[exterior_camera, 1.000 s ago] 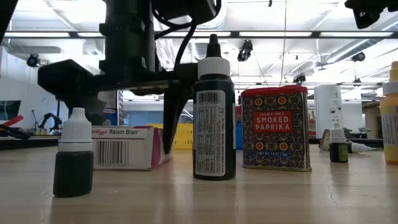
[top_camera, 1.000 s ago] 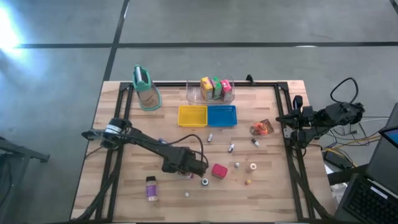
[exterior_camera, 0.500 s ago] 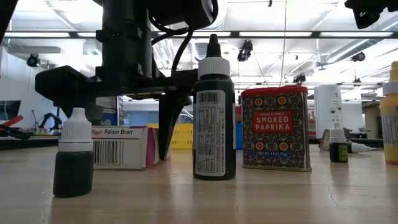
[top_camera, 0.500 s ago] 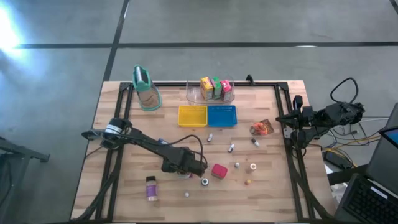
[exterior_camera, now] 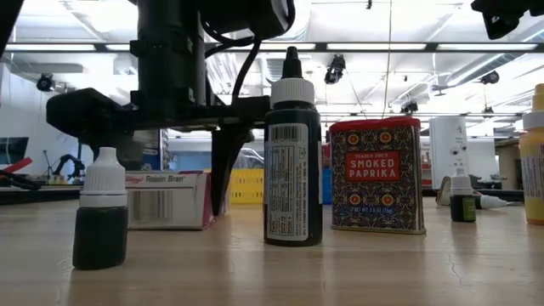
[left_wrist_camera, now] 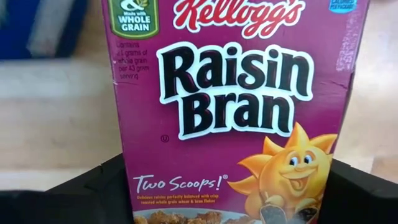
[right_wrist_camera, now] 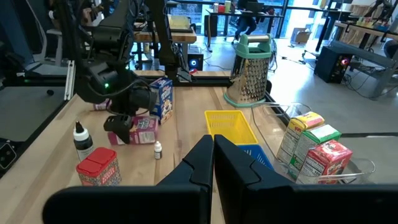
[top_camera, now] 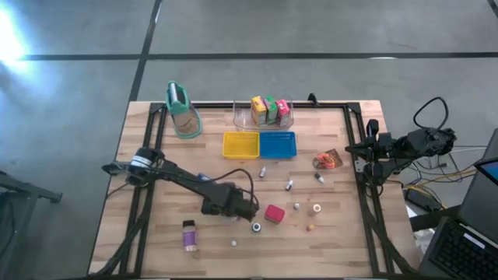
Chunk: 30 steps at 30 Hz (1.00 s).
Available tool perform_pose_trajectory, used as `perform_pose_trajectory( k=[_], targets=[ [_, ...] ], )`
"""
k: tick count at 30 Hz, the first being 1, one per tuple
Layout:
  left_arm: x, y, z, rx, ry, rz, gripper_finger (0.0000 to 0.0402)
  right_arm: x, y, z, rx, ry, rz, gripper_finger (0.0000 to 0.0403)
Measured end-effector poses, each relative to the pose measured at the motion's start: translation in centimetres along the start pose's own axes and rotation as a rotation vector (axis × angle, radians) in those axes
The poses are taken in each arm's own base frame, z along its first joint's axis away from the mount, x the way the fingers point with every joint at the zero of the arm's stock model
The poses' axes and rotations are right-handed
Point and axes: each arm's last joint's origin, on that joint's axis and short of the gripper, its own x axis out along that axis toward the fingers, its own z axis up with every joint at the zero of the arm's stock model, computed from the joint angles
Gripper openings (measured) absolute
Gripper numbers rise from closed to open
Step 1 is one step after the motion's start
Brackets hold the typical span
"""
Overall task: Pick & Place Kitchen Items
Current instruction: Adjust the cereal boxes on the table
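Observation:
A purple-pink Raisin Bran carton (left_wrist_camera: pixel 230 93) lies flat on the table, printed face up. My left gripper (left_wrist_camera: pixel 230 199) points straight down over it, near the table's middle front (top_camera: pixel 233 206), with one finger on each side of the carton. My right gripper (right_wrist_camera: pixel 213 163) is shut on nothing and held high at the table's right edge (top_camera: pixel 366 152). A red paprika tin (exterior_camera: pixel 376 174), a black bottle (exterior_camera: pixel 292 161) and a small dropper bottle (exterior_camera: pixel 100 212) stand close by. My left gripper has the carton's two long sides (left_wrist_camera: pixel 134 186) between its two fingers (left_wrist_camera: pixel 74 193), toward the lower end of the printed face. The fingers come from above, pointing down, and lie across the carton. The carton lies flat on the table (exterior_camera: pixel 183 200).
Yellow (top_camera: pixel 240 145) and blue (top_camera: pixel 278 145) trays sit mid-table, with a clear bin of cartons (top_camera: pixel 268 111) behind them. A teal and silver grater stands far left and an orange pouch (top_camera: pixel 327 160) lies at the right. Another small carton (top_camera: pixel 189 233) and tiny pieces lie near the front.
My left gripper's fingers have drawn closer together around the carton while the hand has stayed in place. In the low view, the finger on the picture's right has moved left against the carton's end, and that end has shifted with it.

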Motion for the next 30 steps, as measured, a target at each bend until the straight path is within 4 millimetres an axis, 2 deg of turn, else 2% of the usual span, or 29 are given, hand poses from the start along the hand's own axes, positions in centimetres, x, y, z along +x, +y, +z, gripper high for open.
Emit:
perform_pose_trajectory(
  k=[5,11,17,21,25,30],
  targets=[
    [-0.7,-0.1,-0.4,0.084,-0.213,-0.073,0.0349,0.0,0.0,0.0,0.000,0.000,0.000,0.0008],
    [-1.1,0.3,-1.1,0.118,-0.330,-0.094,0.0349,0.0,0.0,0.0,0.000,0.000,0.000,0.0008],
    [-1.5,0.4,-1.2,0.236,-0.565,-0.139,0.0350,0.0,0.0,0.0,0.000,0.000,0.000,0.0008],
    [-1.7,0.3,-1.4,0.288,-0.648,-0.157,0.0350,0.0,0.0,0.0,0.000,0.000,0.000,0.0008],
    [-1.7,-0.1,-1.6,0.394,-0.656,-0.167,0.0351,0.0,0.0,0.0,0.000,0.000,0.000,0.0008],
    [-1.8,-0.7,-1.8,0.422,-0.652,-0.210,0.0351,0.0,0.0,0.0,0.000,0.000,0.000,0.0008]
  ],
)
